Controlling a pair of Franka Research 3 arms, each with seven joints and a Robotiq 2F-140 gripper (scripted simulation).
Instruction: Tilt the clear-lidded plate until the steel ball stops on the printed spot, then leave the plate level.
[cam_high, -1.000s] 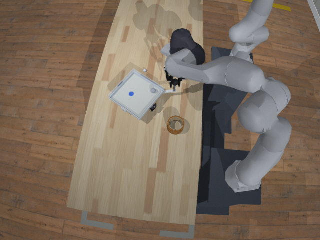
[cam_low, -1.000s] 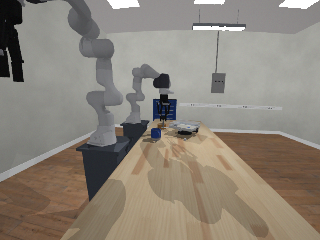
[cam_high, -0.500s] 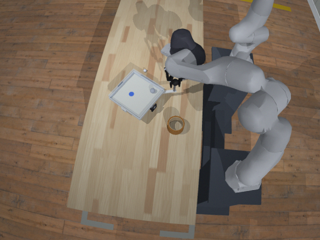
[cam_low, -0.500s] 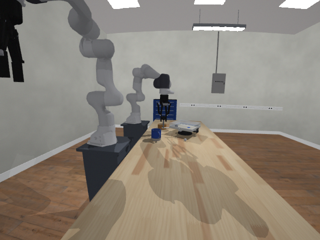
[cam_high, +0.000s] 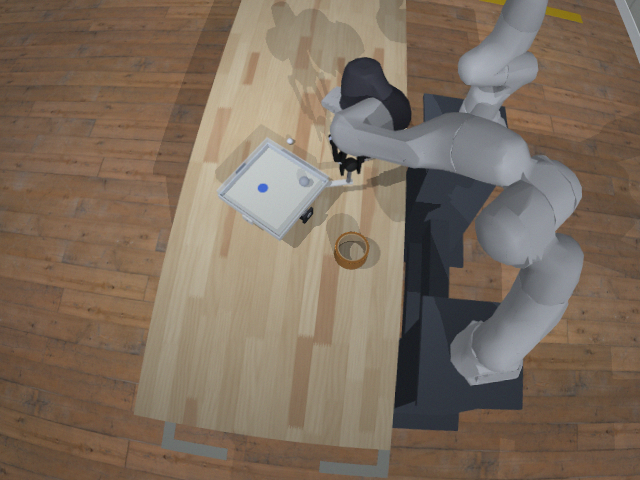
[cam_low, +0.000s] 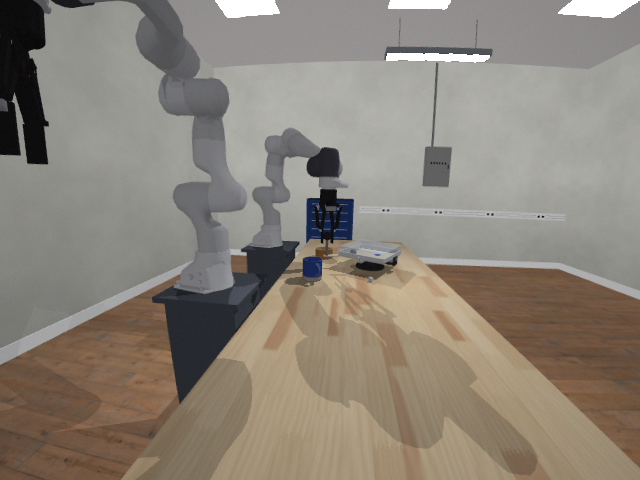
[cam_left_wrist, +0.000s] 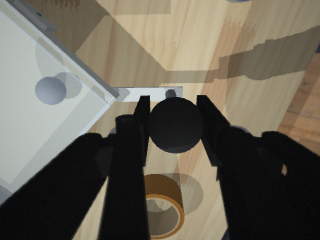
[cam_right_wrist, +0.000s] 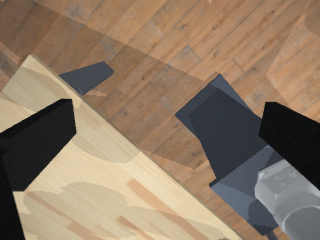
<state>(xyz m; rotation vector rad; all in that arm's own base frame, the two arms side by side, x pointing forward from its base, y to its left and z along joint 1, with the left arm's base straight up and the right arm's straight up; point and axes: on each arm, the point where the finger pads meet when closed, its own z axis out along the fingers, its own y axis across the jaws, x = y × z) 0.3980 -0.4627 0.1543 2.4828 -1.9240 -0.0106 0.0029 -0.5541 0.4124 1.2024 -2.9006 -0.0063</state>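
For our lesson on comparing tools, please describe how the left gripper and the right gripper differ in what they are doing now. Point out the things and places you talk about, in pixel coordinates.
The left gripper (cam_high: 351, 164) (cam_low: 326, 236) (cam_left_wrist: 173, 110) is shut on a black ball-shaped knob (cam_high: 351, 164) (cam_low: 326, 236) (cam_left_wrist: 175, 125), while the right gripper (cam_right_wrist: 168, 117) is open with nothing between its fingers.
The left gripper is low, beside the lidded plate (cam_high: 273, 227) (cam_low: 361, 256) (cam_left_wrist: 30, 145); the right gripper hangs away from it.
Both have black fingers.

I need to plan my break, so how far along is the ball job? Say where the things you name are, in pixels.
Done: the left gripper (cam_high: 351, 164) (cam_low: 326, 237) (cam_left_wrist: 173, 110) is shut on the black knob. In hand: the steel ball (cam_high: 304, 181) (cam_left_wrist: 50, 90) sits off the blue spot (cam_high: 262, 188) (cam_low: 377, 254), near the lever-side corner. Left: getting it onto the spot, then leaving the plate (cam_high: 248, 210) level.
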